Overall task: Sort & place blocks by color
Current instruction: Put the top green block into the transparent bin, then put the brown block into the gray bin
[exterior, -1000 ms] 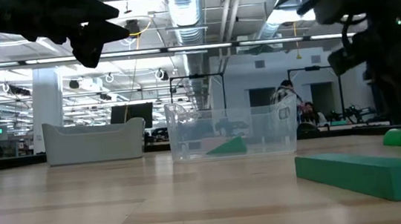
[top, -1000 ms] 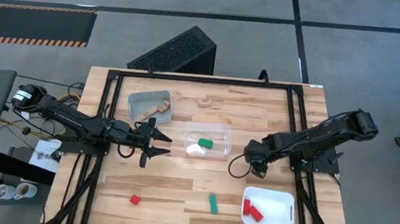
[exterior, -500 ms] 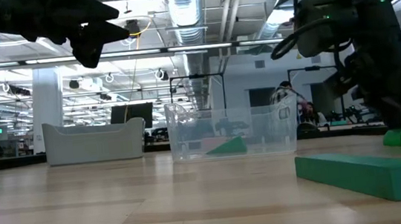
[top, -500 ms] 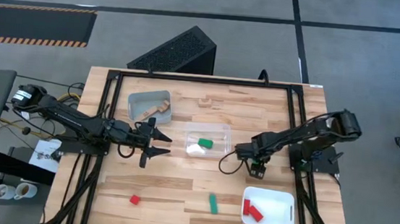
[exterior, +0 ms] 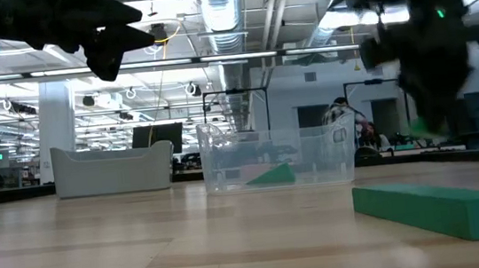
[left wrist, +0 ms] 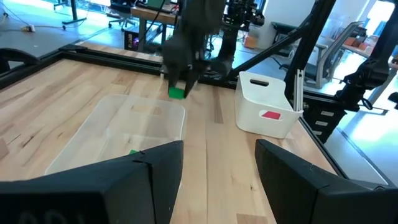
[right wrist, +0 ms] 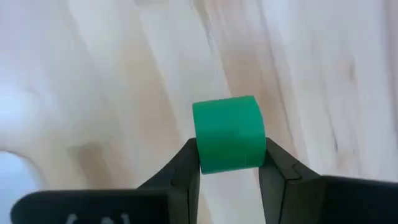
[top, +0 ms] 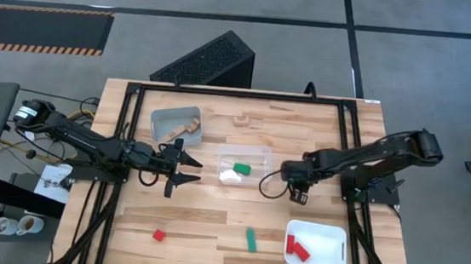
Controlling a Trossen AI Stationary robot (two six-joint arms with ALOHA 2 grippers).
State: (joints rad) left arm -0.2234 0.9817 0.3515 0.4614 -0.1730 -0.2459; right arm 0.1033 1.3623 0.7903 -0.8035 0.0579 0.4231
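Note:
My right gripper (top: 294,188) hangs just right of the clear container (top: 245,167), shut on a small green block (right wrist: 229,142), which also shows in the left wrist view (left wrist: 177,93). One green block (top: 242,168) lies in the container. A green bar (top: 250,238) and a red block (top: 158,235) rest flat on the table near its front. Pale wood blocks (top: 186,128) lie in the grey tray (top: 165,119), and one more wood block (top: 241,120) lies on the table at the back. My left gripper (top: 186,169) waits open, left of the container. My right gripper pinches the green block by two opposite side faces (right wrist: 203,163) between its two fingers (right wrist: 186,168). The fingers come from above, pointing steeply down. The block is lifted clear of the table, and most of it stands out past the fingertips.
A white tray (top: 331,236) with red blocks (top: 297,248) stands at the front right. A black frame (top: 239,95) runs along the table's back and sides. The green bar lies between the container and the front edge.
My right gripper has taken hold of the green block that lay on the table right of the clear container. It has lifted the block clear and shifted a little toward the container. The low view blurs with this motion.

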